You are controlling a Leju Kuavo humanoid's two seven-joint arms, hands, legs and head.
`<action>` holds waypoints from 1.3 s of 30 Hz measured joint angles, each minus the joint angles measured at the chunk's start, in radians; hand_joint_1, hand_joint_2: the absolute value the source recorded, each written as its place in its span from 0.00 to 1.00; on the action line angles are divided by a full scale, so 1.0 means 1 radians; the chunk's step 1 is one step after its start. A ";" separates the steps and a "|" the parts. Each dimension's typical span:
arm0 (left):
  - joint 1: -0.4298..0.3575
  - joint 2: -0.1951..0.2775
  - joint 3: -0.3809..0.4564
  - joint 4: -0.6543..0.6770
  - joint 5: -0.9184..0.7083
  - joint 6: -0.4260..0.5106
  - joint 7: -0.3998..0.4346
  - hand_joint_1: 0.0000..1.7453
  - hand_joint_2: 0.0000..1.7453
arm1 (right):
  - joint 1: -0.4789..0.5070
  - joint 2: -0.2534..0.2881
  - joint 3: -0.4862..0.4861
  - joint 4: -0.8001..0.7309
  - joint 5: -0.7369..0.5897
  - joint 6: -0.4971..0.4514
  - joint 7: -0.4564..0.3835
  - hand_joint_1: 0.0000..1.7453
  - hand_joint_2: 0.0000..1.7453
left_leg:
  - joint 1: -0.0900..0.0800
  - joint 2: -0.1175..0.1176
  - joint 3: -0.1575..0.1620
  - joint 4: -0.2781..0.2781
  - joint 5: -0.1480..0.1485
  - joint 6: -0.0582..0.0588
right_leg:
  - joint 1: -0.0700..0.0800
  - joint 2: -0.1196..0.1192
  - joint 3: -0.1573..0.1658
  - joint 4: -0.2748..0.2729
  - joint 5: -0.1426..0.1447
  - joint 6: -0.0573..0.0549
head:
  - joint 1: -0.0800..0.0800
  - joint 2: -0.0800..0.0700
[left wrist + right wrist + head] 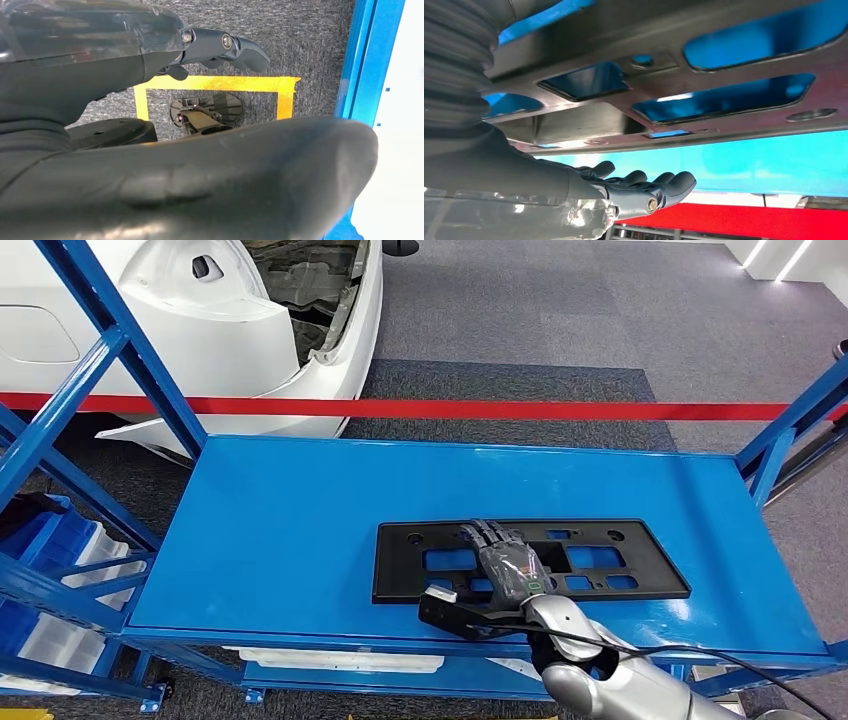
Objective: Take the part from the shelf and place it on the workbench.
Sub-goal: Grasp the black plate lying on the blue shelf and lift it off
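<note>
The right hand (512, 570) reaches forward from a silver arm, palm down, held just above the part (600, 560). Its fingers (490, 535) lie straight, side by side and slightly apart, above the part rather than wrapped around it. In the right wrist view the fingers (674, 184) stretch out level, with the part (704, 75) close alongside.

The part is a flat, black, matte plastic plate, a long rectangle pierced by rectangular cut-outs and small holes. It extends to both sides of the fingers, farther to their right.

The part lies on the bench (290, 530), a smooth, glossy blue metal top framed by blue posts. Beyond the fingertips, past the bench's far edge, a red band (560, 410) crosses grey carpet, and a white car body (200, 320) stands beyond it to the left.

The left hand (220, 47) hangs over grey carpet marked with yellow tape (220, 83); its dark fingers curl loosely and hold nothing.
</note>
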 joint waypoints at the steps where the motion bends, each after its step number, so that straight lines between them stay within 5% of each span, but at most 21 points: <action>1: 0.000 0.000 0.000 0.000 0.000 0.000 0.000 0.00 0.00 | -0.005 0.003 0.002 0.008 -0.002 0.000 -0.003 0.00 1.00 | 0.000 0.000 0.000 0.000 0.000 0.000 | 0.000 0.000 0.000 0.000 0.000 0.000 | 0.000 0.000; 39: -0.003 -0.005 0.001 0.000 0.000 0.011 0.014 0.00 0.00 | -0.240 0.120 0.148 0.338 0.117 -0.056 -0.049 0.00 1.00 | 0.000 0.000 0.005 0.000 0.000 0.000 | 0.000 0.000 0.005 0.000 0.000 0.000 | 0.000 0.000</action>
